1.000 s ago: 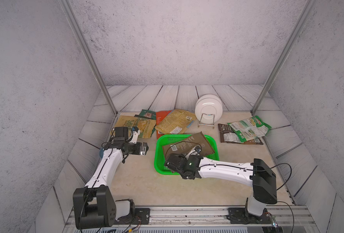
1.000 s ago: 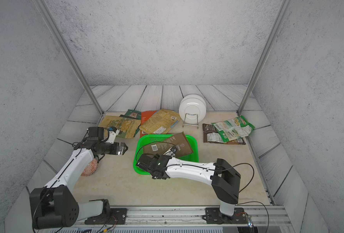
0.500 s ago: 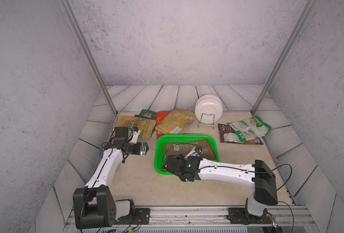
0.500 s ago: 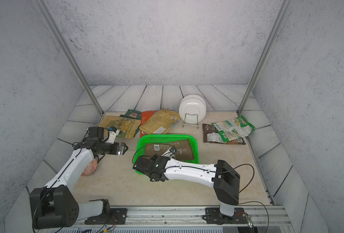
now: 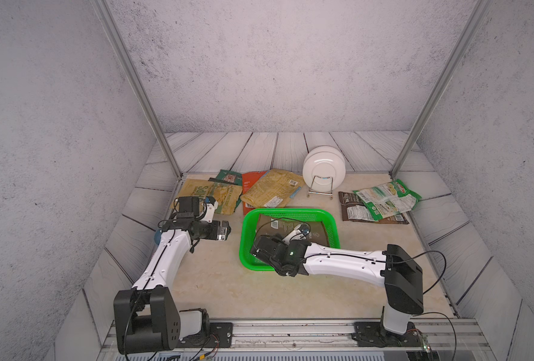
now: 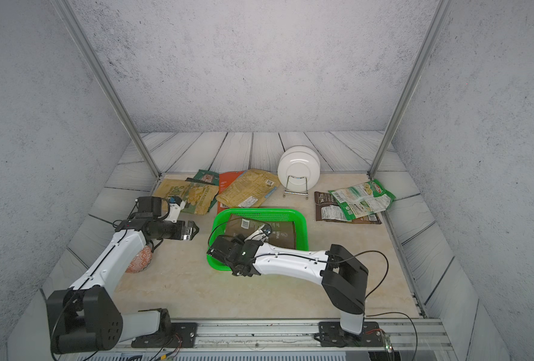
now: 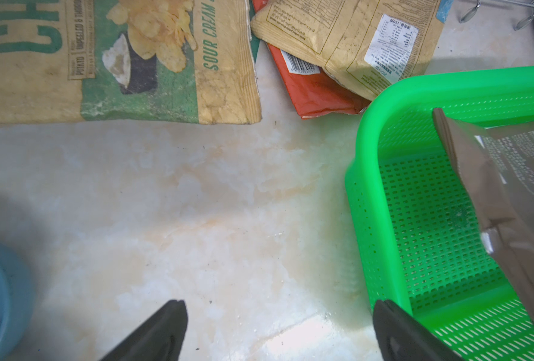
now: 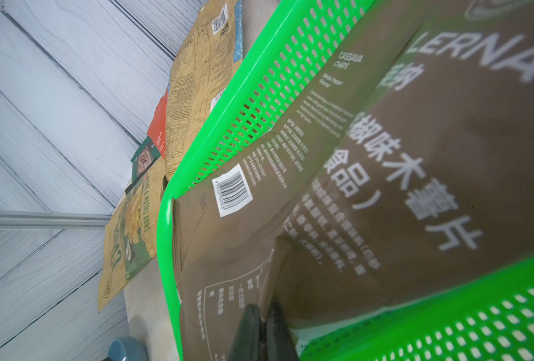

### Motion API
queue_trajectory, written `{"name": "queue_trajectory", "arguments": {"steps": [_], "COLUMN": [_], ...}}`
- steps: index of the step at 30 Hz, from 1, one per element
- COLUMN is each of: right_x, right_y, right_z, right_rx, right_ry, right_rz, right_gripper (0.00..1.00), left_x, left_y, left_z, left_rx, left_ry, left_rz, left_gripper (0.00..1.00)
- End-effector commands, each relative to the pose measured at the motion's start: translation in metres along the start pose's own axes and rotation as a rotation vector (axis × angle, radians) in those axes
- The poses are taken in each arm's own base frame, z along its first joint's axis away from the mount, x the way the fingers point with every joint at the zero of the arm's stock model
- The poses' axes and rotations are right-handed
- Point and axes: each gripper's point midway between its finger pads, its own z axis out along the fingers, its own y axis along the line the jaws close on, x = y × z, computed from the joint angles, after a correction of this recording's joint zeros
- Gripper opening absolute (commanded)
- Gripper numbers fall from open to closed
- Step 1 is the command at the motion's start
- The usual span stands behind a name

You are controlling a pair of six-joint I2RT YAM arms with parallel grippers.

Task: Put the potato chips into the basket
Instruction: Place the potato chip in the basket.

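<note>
**A:** We've got the brown bag (image 5: 319, 231) inside the basket (image 5: 246, 228), centre of the frame in both top views. One side is tilted up off the mesh floor, so it isn't lying flat.

**B:** And the right jaws? In the right wrist view we see them pressed almost together on the bag's near edge. It looks like only thin film is between them.

**A:** That suits it. We judge these bags light, soft and crinkly, with slick faces. We'd take hold at a sealed edge or corner, not the middle, where the chips could crush.

**B:** The left jaws are spread wide and hold nothing. They hover over bare desk (image 7: 197, 203), just beside the basket's left wall.

**A:** The other bags lie outside the basket. The mustard-yellow bag (image 5: 270, 189) overlaps the orange-red bag (image 5: 250, 184) just above the basket, and the olive bag (image 5: 211, 195) is to their left. The green-white bag (image 5: 387, 200) lies on the black bag (image 5: 347, 201) at the right of the frame.

**B:** The mustard-yellow bag's lower edge lies close to the basket's rim. We reckon that's a handy place for the open jaws to pinch.
</note>
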Motion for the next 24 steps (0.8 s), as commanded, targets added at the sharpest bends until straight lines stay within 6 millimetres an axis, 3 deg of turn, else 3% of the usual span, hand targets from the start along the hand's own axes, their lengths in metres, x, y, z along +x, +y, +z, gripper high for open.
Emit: {"name": "queue_trajectory", "arguments": {"steps": [1, 6, 11, 15, 19, 24], "right_x": [-0.001, 0.005, 0.006, 0.001, -0.001, -0.031], "right_y": [0.0, -0.007, 0.002, 0.018, 0.053, 0.049], "right_z": [0.012, 0.021, 0.018, 0.009, -0.006, -0.007], "right_rx": [-0.003, 0.017, -0.026, -0.104, -0.328, -0.36], "right_ry": [-0.04, -0.013, 0.009, 0.018, 0.097, 0.218], "right_rz": [-0.036, -0.041, -0.076, -0.153, -0.35, -0.395], "right_gripper": [0.12, 0.28, 0.43, 0.44, 0.44, 0.43], "left_x": [-0.001, -0.001, -0.001, -0.001, -0.001, 0.0], "left_y": [-0.001, -0.001, -0.001, 0.0, 0.0, -0.001], "left_z": [0.0, 0.0, 0.0, -0.001, 0.0, 0.0], "left_rx": [0.009, 0.009, 0.008, 0.007, 0.005, 0.013], "left_ry": [0.0, -0.002, 0.0, -0.001, 0.0, 0.002], "left_rz": [0.001, 0.002, 0.002, 0.001, 0.0, 0.001], "left_gripper": [0.99, 0.99, 0.99, 0.99, 0.99, 0.99]}}
